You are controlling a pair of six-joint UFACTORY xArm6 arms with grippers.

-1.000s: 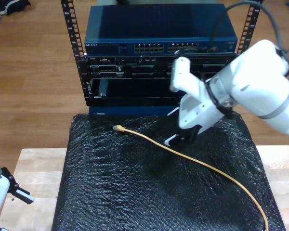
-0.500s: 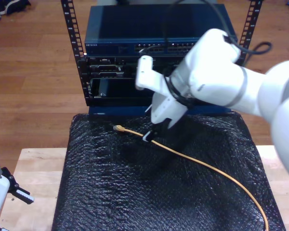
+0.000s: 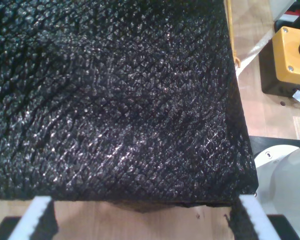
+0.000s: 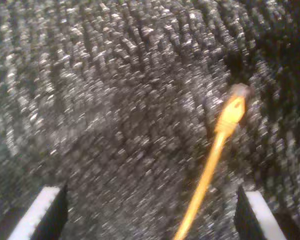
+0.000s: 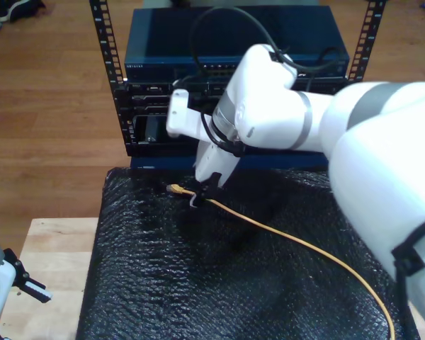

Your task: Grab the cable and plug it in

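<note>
The cable [image 5: 290, 241] lies flat on the black bubble-wrap mat [image 5: 163, 283]. Its long axis runs on a diagonal, from the mat's near corner at the exterior view's right up to the plug [image 5: 174, 189], which sits near the mat's far edge, toward the rack [image 5: 234, 78]. The plug points to the exterior view's left and slightly away from us, not straight at the rack's ports.

Our second gripper [image 5: 201, 197] hangs just above the cable, right behind the plug. In the second wrist view the plug [image 4: 236, 102] lies ahead of the second gripper [image 4: 152, 212], and the cable [image 4: 205, 185] runs back between the two fingertips [image 4: 42, 210], closer to one of them. The jaws stand spread wide with nothing pinched; the tips appear to be off the cable. The second arm [image 5: 283, 120] reaches in from the exterior view's right, its wrist bent down steeply so the fingers aim at the mat.

Our first gripper [image 5: 25, 283] sits low at the exterior view's left, beside the mat over the wooden table [image 5: 53, 248]. In the first wrist view its fingertips [image 3: 37, 215] are parted and hold nothing, with the mat's edge [image 3: 140, 197] just ahead of them. Well beyond them, past the mat's right edge, a stretch of cable [image 3: 230, 30] crosses the table near a yellow button box [image 3: 290, 50].
</note>
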